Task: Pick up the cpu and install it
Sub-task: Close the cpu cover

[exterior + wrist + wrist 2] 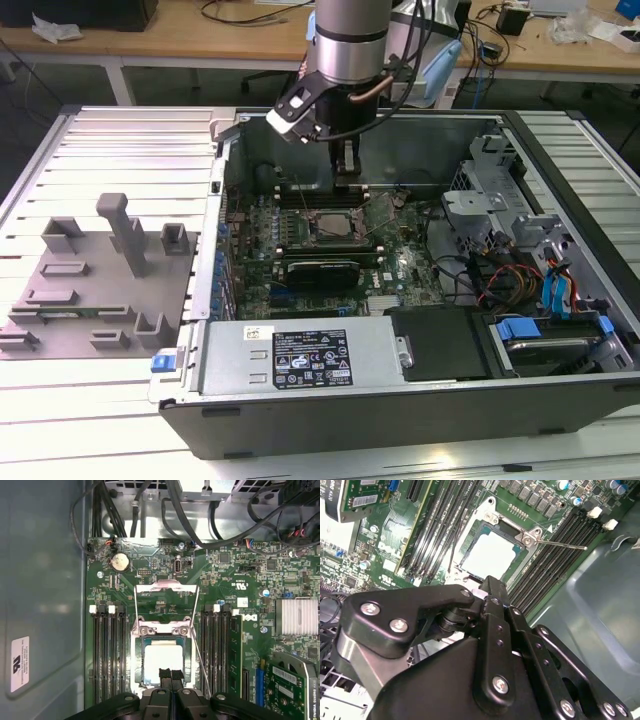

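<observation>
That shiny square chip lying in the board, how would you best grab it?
Probably from straight above, pinching two opposite edges of the cpu. It lies flat, silvery top up, sunk in the socket, so the sides are boxed in and only the thin rim offers a hold.

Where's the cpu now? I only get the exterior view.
Observer: The cpu lies flat in the socket, silver top up.
Operator: Plate closed?
Observer: No, the plate is swung open, clear of the cpu.
Operator: Gripper holding anything?
Observer: No. The gripper is shut on nothing, tips over the cpu's edge; contact unclear.
</observation>
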`<state>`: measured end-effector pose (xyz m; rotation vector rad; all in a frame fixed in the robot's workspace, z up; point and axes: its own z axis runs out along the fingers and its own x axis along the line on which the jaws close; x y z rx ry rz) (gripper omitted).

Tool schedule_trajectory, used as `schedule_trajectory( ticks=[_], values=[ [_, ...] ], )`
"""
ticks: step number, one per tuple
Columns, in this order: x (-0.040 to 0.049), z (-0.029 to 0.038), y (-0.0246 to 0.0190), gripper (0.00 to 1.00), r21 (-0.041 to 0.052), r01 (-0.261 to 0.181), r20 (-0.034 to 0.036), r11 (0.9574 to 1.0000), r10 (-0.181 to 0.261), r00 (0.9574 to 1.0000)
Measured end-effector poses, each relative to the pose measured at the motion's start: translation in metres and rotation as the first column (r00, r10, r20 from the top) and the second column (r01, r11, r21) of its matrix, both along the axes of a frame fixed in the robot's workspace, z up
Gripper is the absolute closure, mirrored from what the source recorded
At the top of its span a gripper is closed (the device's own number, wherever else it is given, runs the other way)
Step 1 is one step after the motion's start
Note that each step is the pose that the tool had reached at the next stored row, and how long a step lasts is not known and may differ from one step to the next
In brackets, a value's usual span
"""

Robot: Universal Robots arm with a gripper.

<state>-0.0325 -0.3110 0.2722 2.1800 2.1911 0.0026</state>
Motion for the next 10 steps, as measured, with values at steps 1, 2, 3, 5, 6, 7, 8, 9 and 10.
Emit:
schedule_trajectory(
  ticks=[1, 2, 3, 5, 6, 7, 8, 9, 10],
  values=[
    [0.0, 0.0011, 0.0, 0.89, -0.0001, 0.0, 0.0, 1.0, 0.0, 1.0],
    [0.0, 0.0012, 0.0, 0.89, 0.0001, 0.0, 0.0001, 1.0, 0.0, 1.0],
    [0.0, 0.0012, 0.0, 0.89, 0.0002, 0.0, 0.0001, 1.0, 0.0, 1.0],
    [0.0, 0.0014, 0.0, 0.89, 0.0001, 0.0, 0.0, 1.0, 0.0, 1.0],
    [0.0, 0.0015, 0.0, 0.89, 0.0001, 0.0, 0.0, 1.0, 0.0, 1.0],
    [0.0, 0.0015, 0.0, 0.89, 0.0001, 0.0, 0.0001, 1.0, 0.0, 1.0],
    [0.0001, 0.0015, 0.0, 0.89, 0.0, 0.0, 0.0, 1.0, 0.0, 1.0],
    [0.0004, 0.0016, 0.0, 0.89, 0.0, 0.0, 0.0, 1.0, 0.0, 1.0],
    [0.0097, 0.0016, 0.0, 0.89, 0.0, 0.0, 0.0, 1.0, 0.0, 1.0]
  ],
)
